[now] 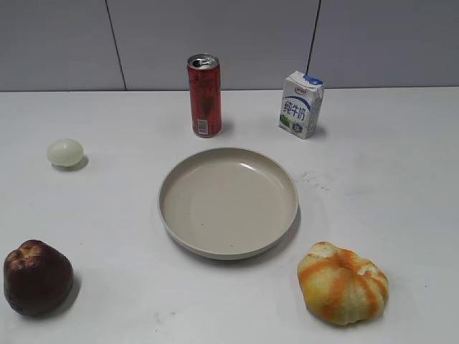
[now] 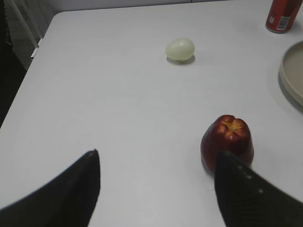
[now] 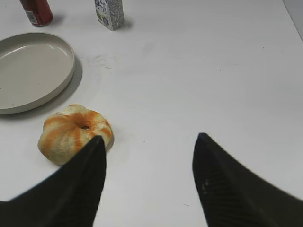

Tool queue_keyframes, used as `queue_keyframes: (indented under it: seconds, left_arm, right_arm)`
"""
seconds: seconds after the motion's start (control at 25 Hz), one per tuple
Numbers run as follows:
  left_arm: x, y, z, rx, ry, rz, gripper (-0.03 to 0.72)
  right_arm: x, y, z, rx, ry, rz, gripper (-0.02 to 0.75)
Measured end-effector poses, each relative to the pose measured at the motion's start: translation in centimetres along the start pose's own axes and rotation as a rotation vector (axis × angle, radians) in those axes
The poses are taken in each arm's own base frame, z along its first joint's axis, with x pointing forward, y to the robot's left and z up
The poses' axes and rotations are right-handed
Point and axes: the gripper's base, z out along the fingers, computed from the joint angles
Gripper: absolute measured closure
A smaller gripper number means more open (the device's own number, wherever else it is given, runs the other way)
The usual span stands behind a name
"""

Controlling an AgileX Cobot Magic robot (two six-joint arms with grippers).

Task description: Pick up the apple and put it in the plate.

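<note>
The dark maroon apple [image 1: 36,278] with a yellowish dimpled top sits at the table's front left. In the left wrist view the apple [image 2: 227,142] lies just beyond my right finger. My left gripper [image 2: 158,153] is open and empty, with bare table between its fingers. The beige plate [image 1: 176,179] lies empty in the table's middle; its rim shows in the left wrist view [image 2: 289,75] and in the right wrist view [image 3: 61,80]. My right gripper [image 3: 149,139] is open and empty over bare table. Neither gripper shows in the exterior view.
An orange-and-yellow ribbed bread roll lies front right, beside my right gripper's left finger [image 3: 71,135]. A pale egg-like ball [image 1: 65,153] lies at the left. A red can [image 1: 204,95] and a milk carton [image 1: 301,104] stand behind the plate.
</note>
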Motion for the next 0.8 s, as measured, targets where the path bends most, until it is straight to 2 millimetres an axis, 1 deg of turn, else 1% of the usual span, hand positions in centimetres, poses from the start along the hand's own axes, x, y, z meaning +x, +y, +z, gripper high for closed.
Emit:
queue_keyframes:
  seconds: [0.6, 0.72, 0.8]
  left_arm:
    - [0.0, 0.0, 0.0, 0.000, 0.000, 0.000, 0.116]
    - [-0.4, 0.1, 0.6, 0.005, 0.037, -0.003, 0.116]
    - [-1.1, 0.3, 1.3, 0.012, 0.080, 0.015, 0.116]
  right_arm:
    - [0.0, 0.0, 0.0, 0.000, 0.000, 0.000, 0.295]
    - [0.0, 0.0, 0.0, 0.000, 0.000, 0.000, 0.295]
    - [0.0, 0.0, 0.0, 0.000, 0.000, 0.000, 0.295]
